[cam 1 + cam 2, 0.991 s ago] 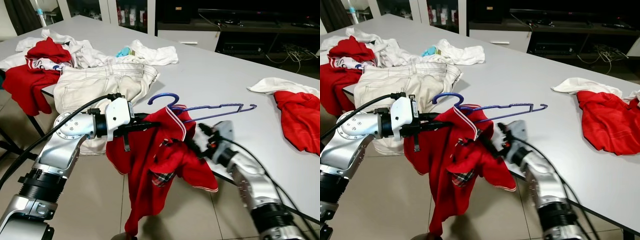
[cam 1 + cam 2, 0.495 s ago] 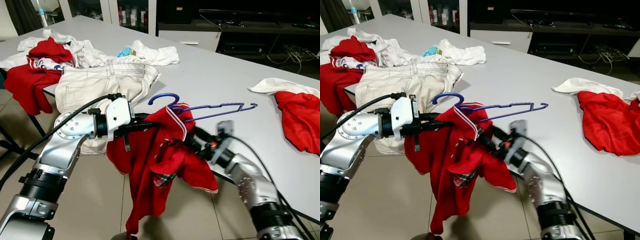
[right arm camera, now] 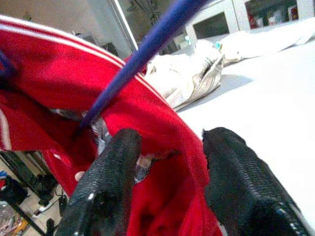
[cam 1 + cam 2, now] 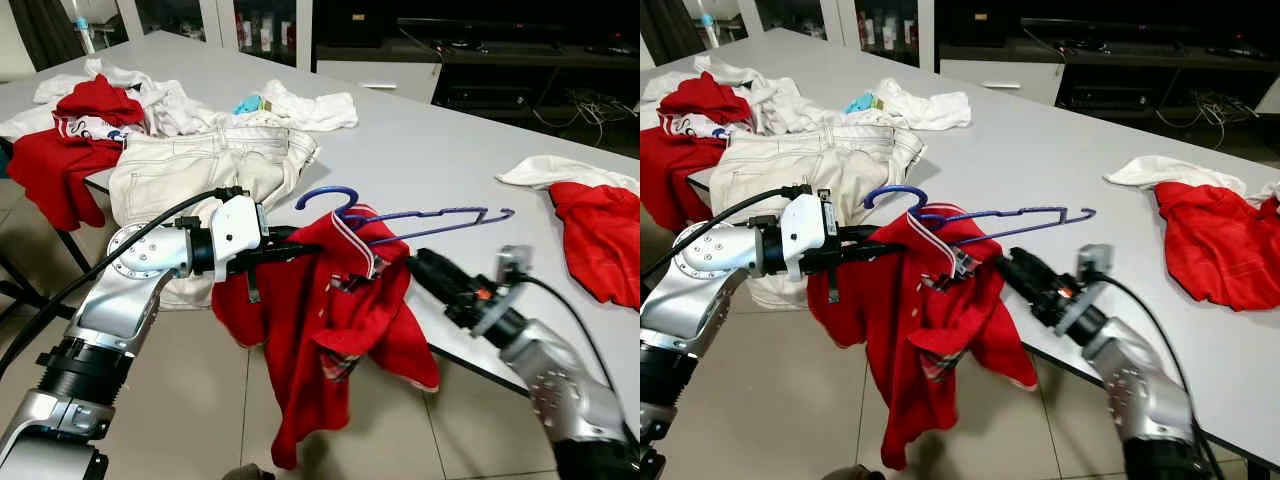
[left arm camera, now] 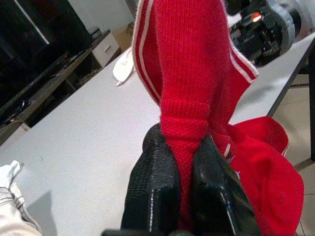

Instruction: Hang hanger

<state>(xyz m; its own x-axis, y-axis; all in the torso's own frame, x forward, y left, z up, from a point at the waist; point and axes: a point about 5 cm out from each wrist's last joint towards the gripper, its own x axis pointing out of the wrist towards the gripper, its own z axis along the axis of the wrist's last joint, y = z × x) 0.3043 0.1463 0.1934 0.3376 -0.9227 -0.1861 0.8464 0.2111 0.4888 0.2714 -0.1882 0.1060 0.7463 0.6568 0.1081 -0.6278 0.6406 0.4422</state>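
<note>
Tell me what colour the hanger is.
The hanger is blue, with its hook above the red shirt; clearest in the left eye view.

Bare grey table (image 4: 440, 150) lies open between the cream trousers (image 4: 200, 165) far left and the red cloth (image 4: 600, 235) at right, while the near edge is blocked by the draped red shirt (image 4: 320, 310) and blue hanger (image 4: 420, 215).

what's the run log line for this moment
left gripper: shut on red shirt collar | right gripper: open at shirt | blue hanger: partly in shirt, above table edge
</note>
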